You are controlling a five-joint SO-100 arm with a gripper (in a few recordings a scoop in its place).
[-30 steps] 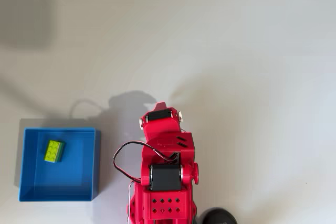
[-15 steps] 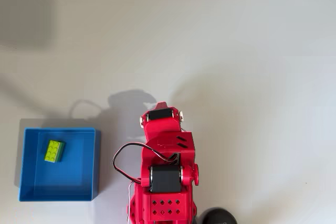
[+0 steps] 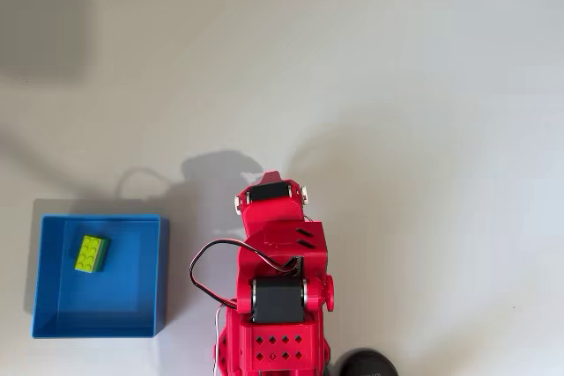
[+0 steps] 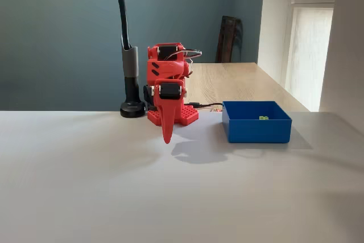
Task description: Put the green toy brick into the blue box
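Overhead view, brick: the green toy brick (image 3: 92, 253) lies studs up on the floor of the blue box (image 3: 160, 279), in the far left part of it, close to the walls there.
Overhead view, box: it sits on the pale counter (image 3: 397, 85) just left of the red arm (image 3: 278, 297), a narrow strip of counter between them.
Overhead view, arm: it is folded up over its own base, apart from the box; the hand sticks out in front of the upper joints and I cannot tell its state from above.
Fixed view, brick: a small lime speck, the brick shows above the front wall inside the box (image 4: 256, 129), toward its right.
Fixed view, hand: the hand (image 4: 167, 135) slants down in front of the base, tip just above the counter, fingers seemingly together in one red point and carrying nothing.
Fixed view, surroundings: a black post (image 4: 129, 72) stands behind the arm.
Step in hand: by my reading the placing is done and the arm is at rest.
Next move: nothing further seems needed beyond holding the folded pose; only a brick bounced out would call for a fresh reach, and it sits well inside.
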